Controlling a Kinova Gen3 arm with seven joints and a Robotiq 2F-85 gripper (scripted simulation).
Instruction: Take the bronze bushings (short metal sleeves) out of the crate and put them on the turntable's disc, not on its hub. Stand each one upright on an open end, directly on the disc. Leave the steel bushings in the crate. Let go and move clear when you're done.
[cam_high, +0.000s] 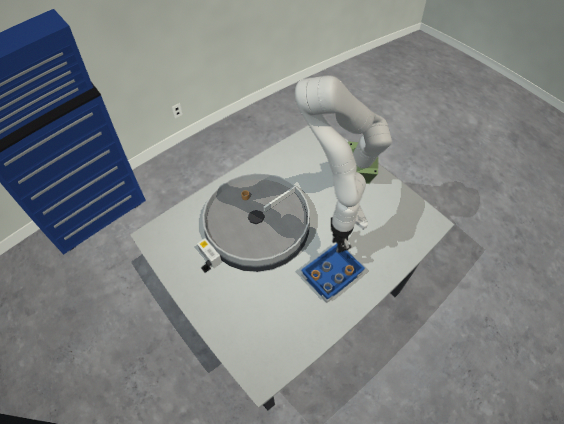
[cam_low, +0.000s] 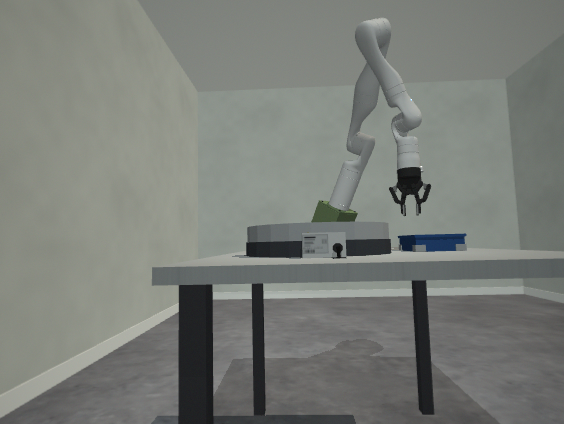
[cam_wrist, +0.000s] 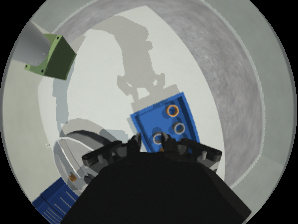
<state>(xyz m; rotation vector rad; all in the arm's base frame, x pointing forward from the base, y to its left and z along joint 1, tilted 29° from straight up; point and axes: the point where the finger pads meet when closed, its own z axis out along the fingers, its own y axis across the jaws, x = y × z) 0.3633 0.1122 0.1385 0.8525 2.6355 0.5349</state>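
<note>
A blue crate (cam_high: 324, 293) (cam_low: 432, 242) (cam_wrist: 144, 120) stands on the table to the right of the turntable. In it stand two bronze bushings (cam_high: 316, 274) (cam_high: 349, 269) and three steel bushings (cam_high: 327, 265) (cam_high: 339, 277) (cam_high: 328, 286). One more bronze bushing (cam_high: 245, 193) stands upright on the turntable's grey disc (cam_high: 250, 237), left of and behind the black hub (cam_high: 256, 216). My gripper (cam_high: 343, 246) (cam_low: 411, 211) (cam_wrist: 151, 137) hangs above the crate's back edge, well clear of it. Its fingers are partly open with nothing between them.
A white bar (cam_high: 282, 198) lies across the disc from the hub to the rim. A control box (cam_high: 209, 252) (cam_low: 323, 245) sits at the turntable's front. The arm's green base (cam_high: 367, 170) (cam_low: 334, 212) is behind. A blue drawer cabinet (cam_high: 50, 135) stands far left.
</note>
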